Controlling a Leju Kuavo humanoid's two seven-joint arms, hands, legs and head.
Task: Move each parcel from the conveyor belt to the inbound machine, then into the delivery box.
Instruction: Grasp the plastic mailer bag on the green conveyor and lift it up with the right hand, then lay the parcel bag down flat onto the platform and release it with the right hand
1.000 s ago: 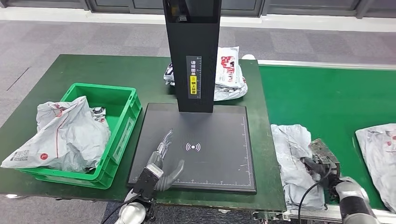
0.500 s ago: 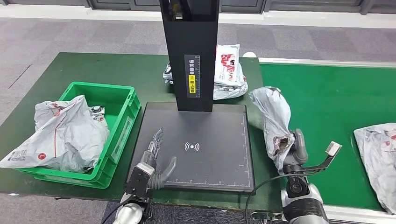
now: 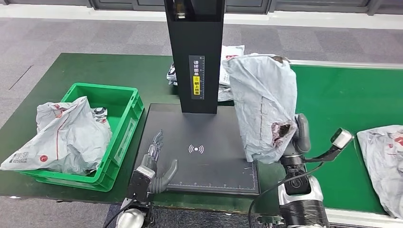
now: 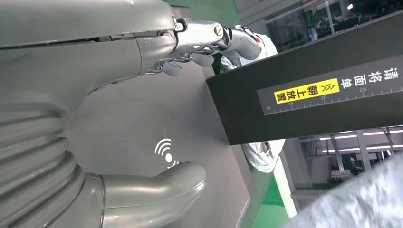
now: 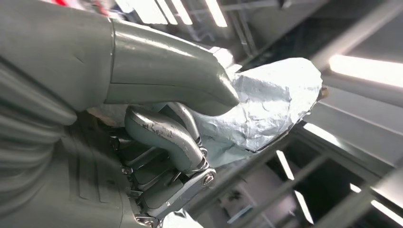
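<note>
Green table (image 3: 95, 71) w/ grey carpet floor behind. Right hand (image 3: 292, 137) grips a grey parcel (image 3: 261, 104), thumb & fingers clamped on its lower end; parcel hangs upright in the air, over the right edge of the black scanner pad (image 3: 209, 142), conveyor belt (image 3: 342, 104) on the hand's far side. Left hand (image 3: 157, 164) lies open, fingers spread, on the pad's near-left corner, holding nothing. Green box (image 3: 121, 128) just left of that hand, w/ a parcel draped in it (image 3: 66, 135). Black scanner post (image 3: 195, 52) beyond both hands.
</note>
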